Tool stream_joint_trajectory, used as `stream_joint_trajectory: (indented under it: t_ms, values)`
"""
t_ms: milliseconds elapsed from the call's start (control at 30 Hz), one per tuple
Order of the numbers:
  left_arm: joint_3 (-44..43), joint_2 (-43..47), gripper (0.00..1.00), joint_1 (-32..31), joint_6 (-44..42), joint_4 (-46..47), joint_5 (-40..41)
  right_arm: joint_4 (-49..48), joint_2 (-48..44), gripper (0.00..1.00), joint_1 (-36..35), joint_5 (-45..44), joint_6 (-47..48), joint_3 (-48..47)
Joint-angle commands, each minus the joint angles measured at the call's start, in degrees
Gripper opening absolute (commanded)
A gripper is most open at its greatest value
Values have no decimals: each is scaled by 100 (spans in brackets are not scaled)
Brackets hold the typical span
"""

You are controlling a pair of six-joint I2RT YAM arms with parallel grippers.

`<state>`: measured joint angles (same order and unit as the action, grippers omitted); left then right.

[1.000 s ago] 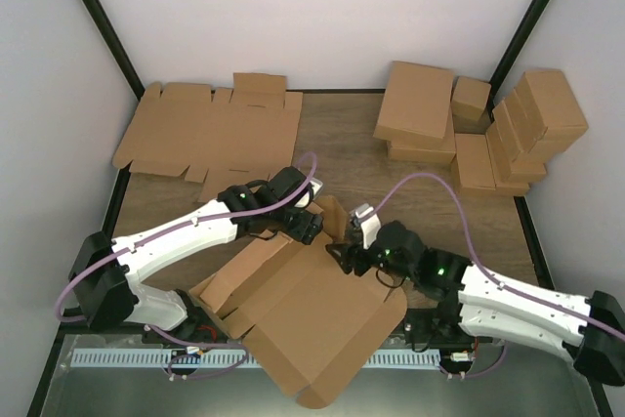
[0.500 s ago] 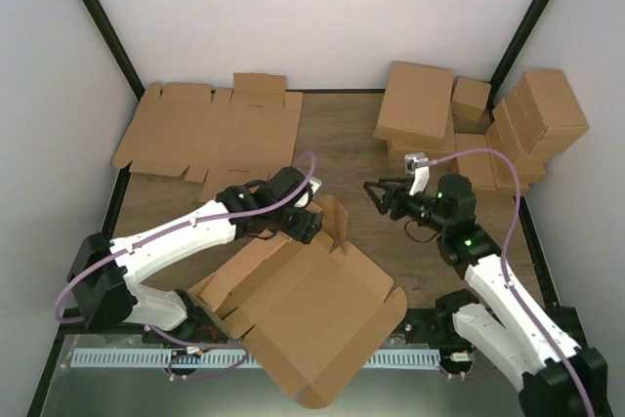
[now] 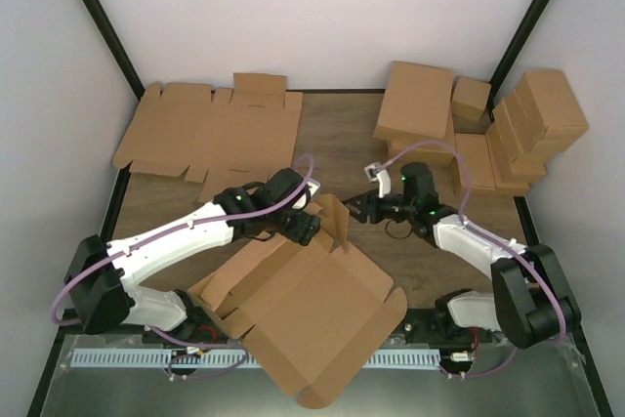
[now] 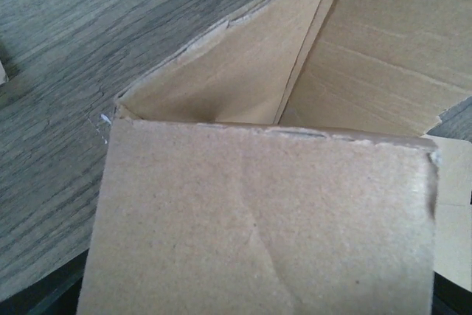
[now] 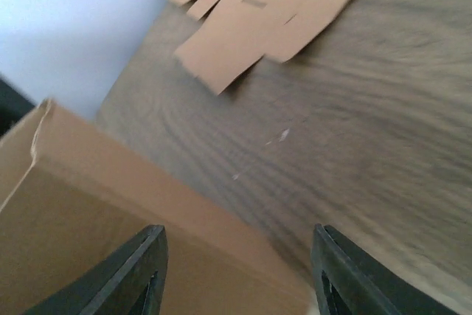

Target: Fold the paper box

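The paper box (image 3: pixel 312 314) lies half-open at the near middle of the table (image 3: pixel 342 144), its far flap (image 3: pixel 333 219) raised against the left gripper (image 3: pixel 311 226) (fingers hidden, so their state is unclear), while the right gripper (image 3: pixel 358 210) hovers just right of that flap, fingers spread apart.

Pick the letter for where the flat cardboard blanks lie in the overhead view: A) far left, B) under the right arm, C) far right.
A: the flat blanks lie at the far left of the table, closed boxes fill the far right, and the paper box sits near the arms.
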<state>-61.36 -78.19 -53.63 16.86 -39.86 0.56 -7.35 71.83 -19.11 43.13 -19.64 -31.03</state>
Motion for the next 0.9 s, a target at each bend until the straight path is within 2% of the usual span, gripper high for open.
stream_joint_trajectory:
  t_ms: [0,233,367,533,633,733,867]
  values:
    - [67,64,77,-39,-98,80,-114,-322,190,56,-462,420,681,-172]
    - [78,-2,77,-42,-218,75,-170,-896,-201,56,-768,603,893,396]
    - [44,5,77,-40,-303,75,-287,-957,-263,56,-1133,249,1143,500]
    - [-5,61,75,-37,-395,-40,-333,-1091,-443,55,-1217,115,1172,715]
    - [2,65,74,-40,-473,-119,-361,-1240,-571,58,-1488,-52,1349,789]
    - [-5,90,75,-38,-586,-194,-492,-1106,-479,58,-1825,-564,1574,690]
    - [-26,137,76,-42,-731,-309,-680,-1117,-259,58,-1906,-754,1612,610]
